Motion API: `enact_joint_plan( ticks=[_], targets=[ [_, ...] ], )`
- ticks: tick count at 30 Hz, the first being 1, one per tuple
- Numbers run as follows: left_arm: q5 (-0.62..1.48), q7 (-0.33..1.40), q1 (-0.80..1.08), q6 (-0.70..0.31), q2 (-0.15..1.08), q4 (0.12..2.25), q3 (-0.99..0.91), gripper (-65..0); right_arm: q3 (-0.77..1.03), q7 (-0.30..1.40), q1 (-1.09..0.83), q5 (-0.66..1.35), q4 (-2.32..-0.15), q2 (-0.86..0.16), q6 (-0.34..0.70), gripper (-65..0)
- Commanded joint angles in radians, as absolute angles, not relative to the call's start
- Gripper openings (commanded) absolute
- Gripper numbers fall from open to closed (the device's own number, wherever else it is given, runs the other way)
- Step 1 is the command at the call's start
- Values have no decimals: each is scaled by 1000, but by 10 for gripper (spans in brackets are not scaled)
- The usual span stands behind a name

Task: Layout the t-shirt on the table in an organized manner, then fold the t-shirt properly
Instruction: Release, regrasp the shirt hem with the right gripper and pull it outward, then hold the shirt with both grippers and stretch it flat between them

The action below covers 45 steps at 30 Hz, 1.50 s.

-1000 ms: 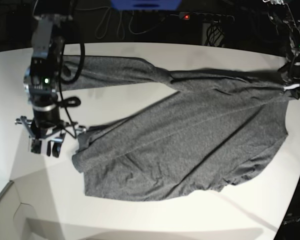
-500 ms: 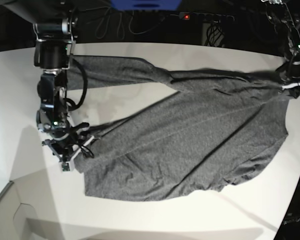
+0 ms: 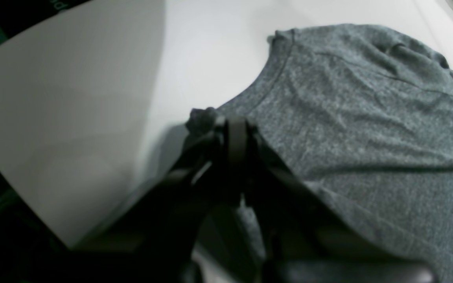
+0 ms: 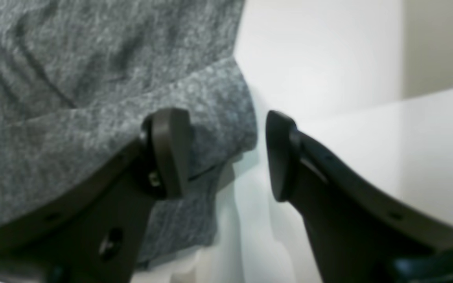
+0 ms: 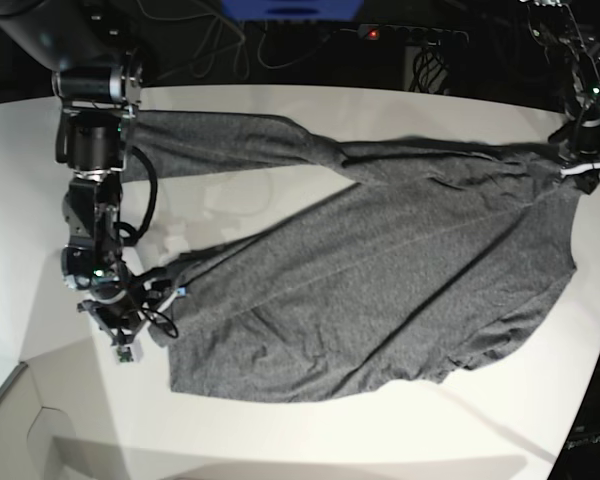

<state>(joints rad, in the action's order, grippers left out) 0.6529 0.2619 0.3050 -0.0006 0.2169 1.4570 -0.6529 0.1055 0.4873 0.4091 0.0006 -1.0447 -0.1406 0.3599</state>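
Meanwhile, left gripper [image 3: 226, 129] pinches t-shirt [image 5: 380, 280]; right gripper [image 4: 226, 153] gapes.

In the base view the right arm stands at about nine o'clock, its wrist bent down and its right gripper [image 5: 130, 335] low, jaws spread apart with nothing clamped between them. The left arm reaches in at about two o'clock; its left gripper [image 5: 577, 160] is closed tight, pinching a bunched edge of the t-shirt [image 5: 380, 280].
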Motion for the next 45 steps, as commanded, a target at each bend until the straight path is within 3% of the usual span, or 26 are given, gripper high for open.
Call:
enact_joint_plan(
  ticks=[1, 8, 10, 14, 15, 26, 32, 40, 45],
  targets=[
    [656, 240, 305, -4, 234, 1471, -659, -647, 107, 467, 449, 7, -1058, -148, 366, -331],
    [657, 240, 305, -4, 234, 1472, -659, -647, 107, 464, 481, 7, -929, -148, 367, -368],
    [657, 240, 305, -4, 234, 1472, -659, -647, 107, 437, 481, 7, -906, -148, 369, -435],
    [659, 240, 306, -4, 234, 1472, -659, -647, 107, 410, 475, 7, -909, -148, 364, -636],
    [659, 240, 306, -4, 234, 1472, -659, -647, 107, 414, 475, 7, -909, -148, 364, -650],
    [659, 240, 303, -4, 234, 1472, -659, -647, 194, 421, 351, 5, -1227, -130, 363, -650],
    [661, 240, 303, -4, 234, 1481, -659, -647, 209, 519, 272, 5, -1399, -131, 363, -650],
    [661, 240, 329, -4, 234, 1517, -665, -647, 311, 665, 68, 5, -1719, -130, 364, -650],
    [661, 240, 352, -4, 236, 1549, -665, -647, 363, 690, -79, 5, -1788, -130, 367, -650]
  ],
)
